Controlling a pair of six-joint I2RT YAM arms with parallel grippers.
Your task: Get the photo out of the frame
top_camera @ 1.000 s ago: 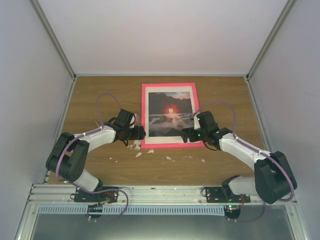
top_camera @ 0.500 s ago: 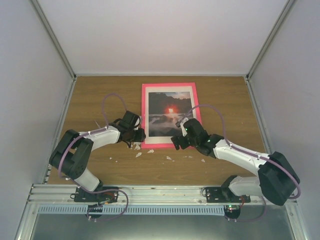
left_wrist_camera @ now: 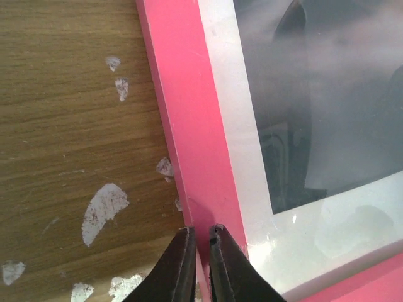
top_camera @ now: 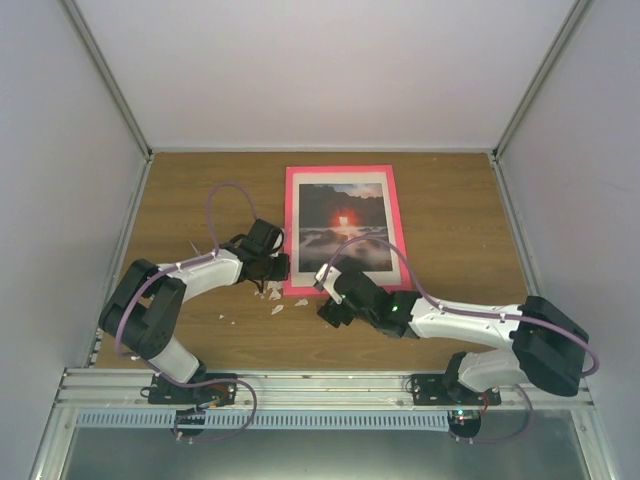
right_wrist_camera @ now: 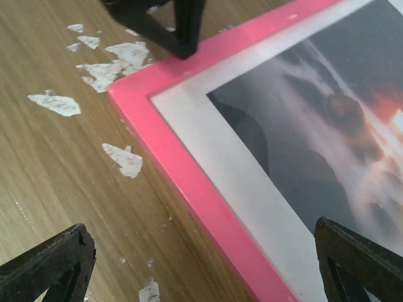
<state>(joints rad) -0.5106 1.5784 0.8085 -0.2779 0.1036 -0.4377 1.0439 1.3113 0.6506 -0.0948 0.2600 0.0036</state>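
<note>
left end effector [left_wrist_camera: 200, 234] narrow, seemingly pinching the bright pink rectangular picture frame [left_wrist_camera: 189, 126] edge to steady it; right end effector [right_wrist_camera: 203, 238] wide, straddling its near corner.

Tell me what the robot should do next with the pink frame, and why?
Probably lower the right gripper and close its fingers on the near edge of the frame. They are wide open, straddling that edge by the corner, and the frame lies flat, face up. The left gripper, fingers almost together, sits at the side edge there.
</note>
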